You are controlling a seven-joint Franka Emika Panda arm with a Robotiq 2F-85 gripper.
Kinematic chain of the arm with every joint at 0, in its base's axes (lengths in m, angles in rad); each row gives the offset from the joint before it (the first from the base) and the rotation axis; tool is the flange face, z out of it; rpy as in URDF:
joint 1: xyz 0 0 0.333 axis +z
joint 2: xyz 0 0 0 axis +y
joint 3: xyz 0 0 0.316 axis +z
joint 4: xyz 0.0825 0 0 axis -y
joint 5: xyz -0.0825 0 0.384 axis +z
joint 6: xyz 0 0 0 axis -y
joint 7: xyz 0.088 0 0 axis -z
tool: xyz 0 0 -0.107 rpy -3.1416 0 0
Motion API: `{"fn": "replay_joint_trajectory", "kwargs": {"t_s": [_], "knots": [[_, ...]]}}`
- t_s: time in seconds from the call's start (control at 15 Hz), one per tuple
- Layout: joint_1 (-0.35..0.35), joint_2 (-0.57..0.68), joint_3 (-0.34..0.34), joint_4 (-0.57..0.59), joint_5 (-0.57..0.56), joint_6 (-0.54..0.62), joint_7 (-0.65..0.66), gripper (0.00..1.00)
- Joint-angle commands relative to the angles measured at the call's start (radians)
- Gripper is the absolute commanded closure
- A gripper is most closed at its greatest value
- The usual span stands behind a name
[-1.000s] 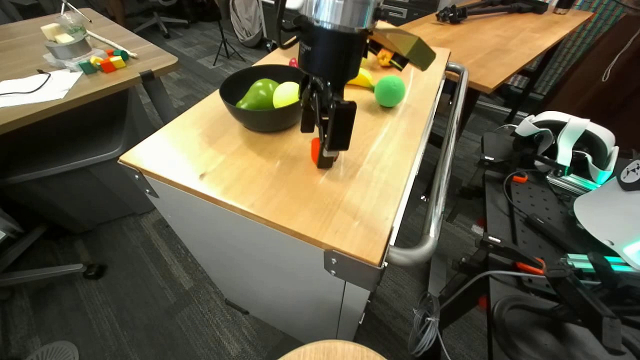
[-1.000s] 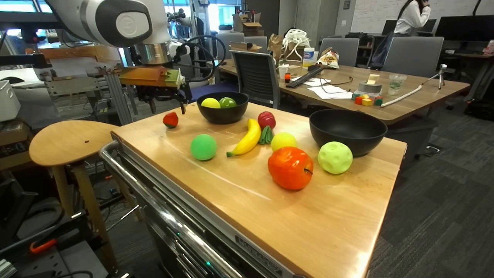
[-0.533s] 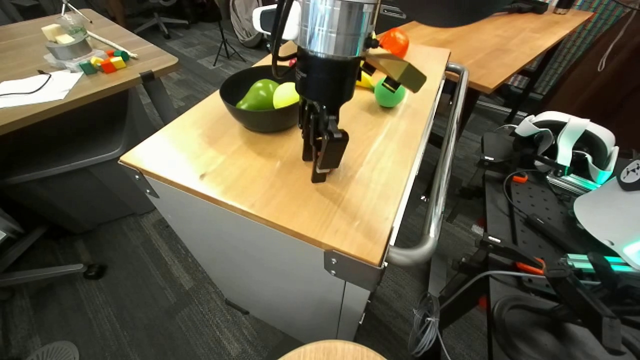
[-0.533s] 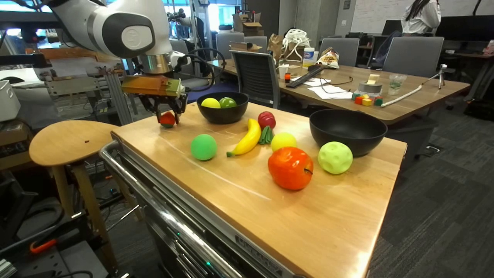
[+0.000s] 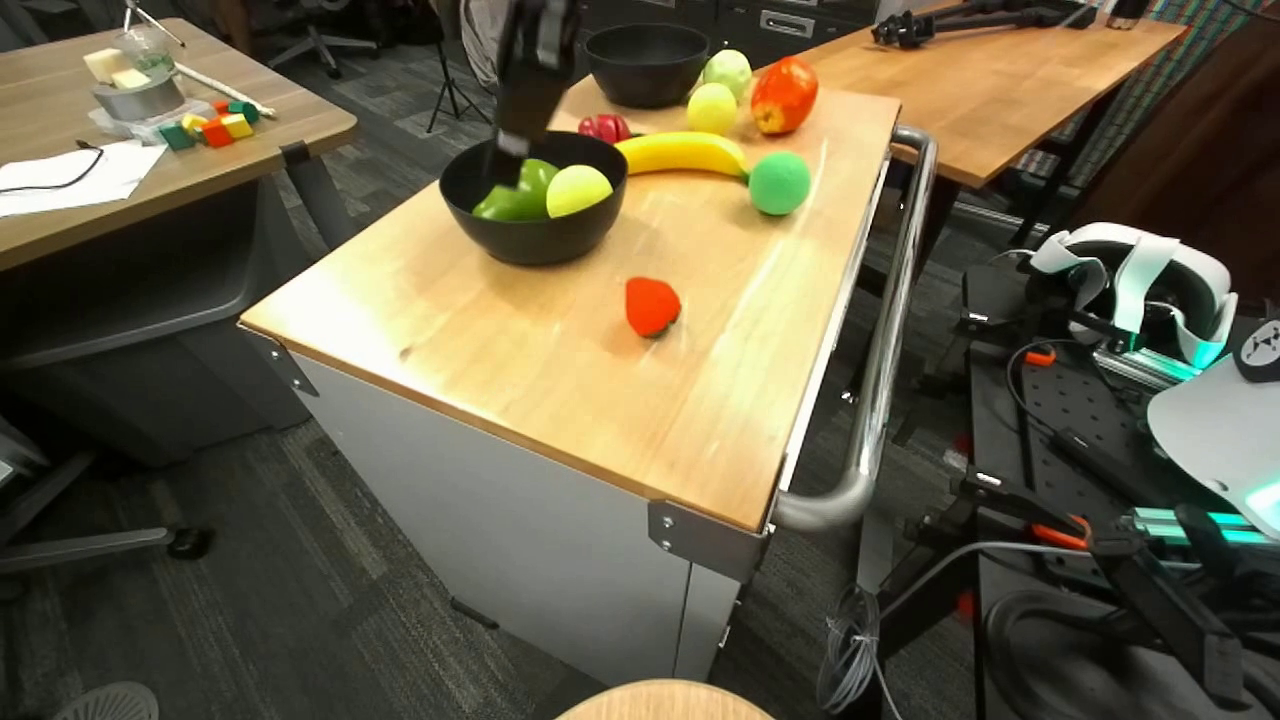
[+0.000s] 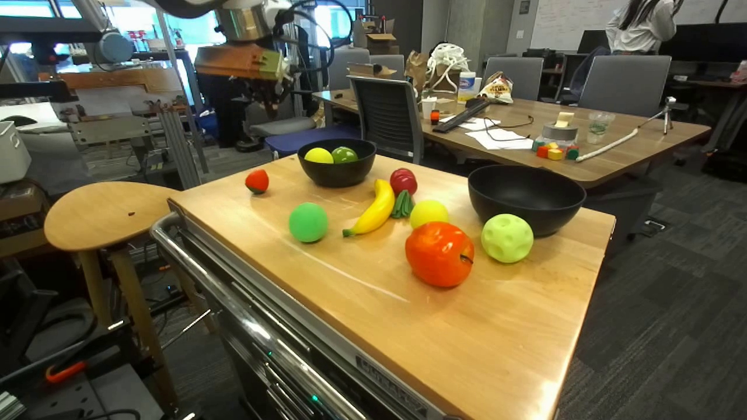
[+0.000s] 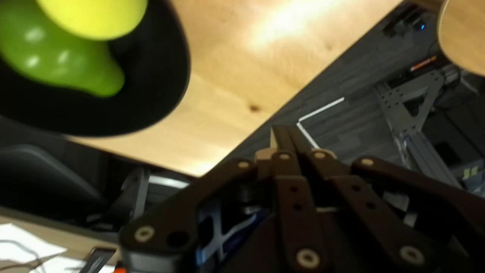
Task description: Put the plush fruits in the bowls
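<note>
Closed gripper [image 7: 290, 137], fingertips together, blurred in an exterior view and partly hiding the green pear [image 5: 530, 197] in a black bowl [image 5: 545, 238], cut off in wrist view, red strawberry [image 5: 652, 305] on wooden tabletop [image 5: 520, 370]

In an exterior view my hand [image 5: 508, 166] is a dark blur cut off by the top edge, hiding part of the pear [image 5: 514, 204] and of the bowl [image 5: 540, 240]. My wrist view crops that bowl and the yellow ball [image 7: 100, 18]. In an exterior view I can't read the label [image 6: 392, 384].
</note>
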Motion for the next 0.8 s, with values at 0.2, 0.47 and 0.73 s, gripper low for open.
{"fn": "replay_joint_trajectory", "kwargs": {"t_s": [0.2, 0.47, 0.73], "knots": [[-0.003, -0.007, -0.092, 0.104, 0.006, -0.193, 0.023, 0.47], [-0.001, 0.050, -0.092, 0.094, -0.011, -0.267, 0.047, 0.18], [0.005, 0.093, -0.067, 0.078, -0.035, -0.283, 0.050, 0.00]]}}
